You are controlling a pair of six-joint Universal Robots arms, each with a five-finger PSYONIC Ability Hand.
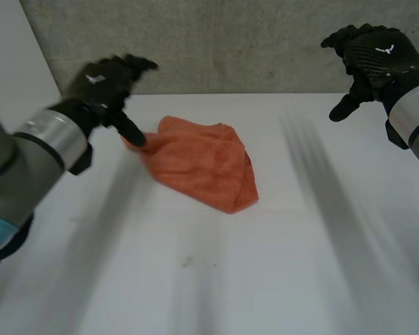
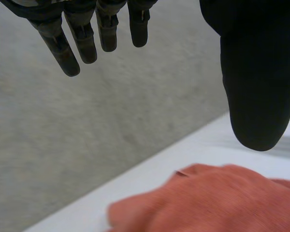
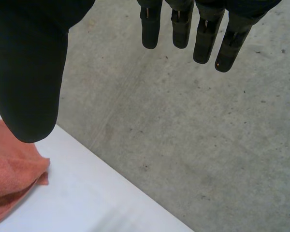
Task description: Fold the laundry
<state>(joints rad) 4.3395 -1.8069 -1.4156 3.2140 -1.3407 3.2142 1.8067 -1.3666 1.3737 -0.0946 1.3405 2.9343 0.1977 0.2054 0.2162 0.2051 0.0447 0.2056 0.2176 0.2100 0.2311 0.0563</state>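
An orange cloth (image 1: pixel 202 164) lies in a loose, rumpled heap on the white table (image 1: pixel 265 279), in its far half and a little left of the middle, with a thicker folded edge along the side nearest the right arm and a soft corner pointing toward the left arm. Behind the table stands a grey wall (image 1: pixel 230 42). The left hand (image 1: pixel 105 84) hangs over the table at the cloth's left corner; in the head view its thumb points down and overlaps that corner, but I cannot tell whether it touches the fabric. In the left wrist view the fingers (image 2: pixel 63 48) are straight and spread well away from the thumb (image 2: pixel 256 87), so the hand is wide open and has hold of nothing, and the cloth lies below the thumb's tip, near the table's far edge. The right hand (image 1: pixel 377 56) is raised at the far right side of the table, in front of the wall and well apart from the cloth. In the right wrist view its fingers (image 3: pixel 203 34) are straight and the thumb (image 3: pixel 29 77) stands far from them, so this hand too is wide open with nothing in it; a corner of the cloth shows on the table beneath the thumb.
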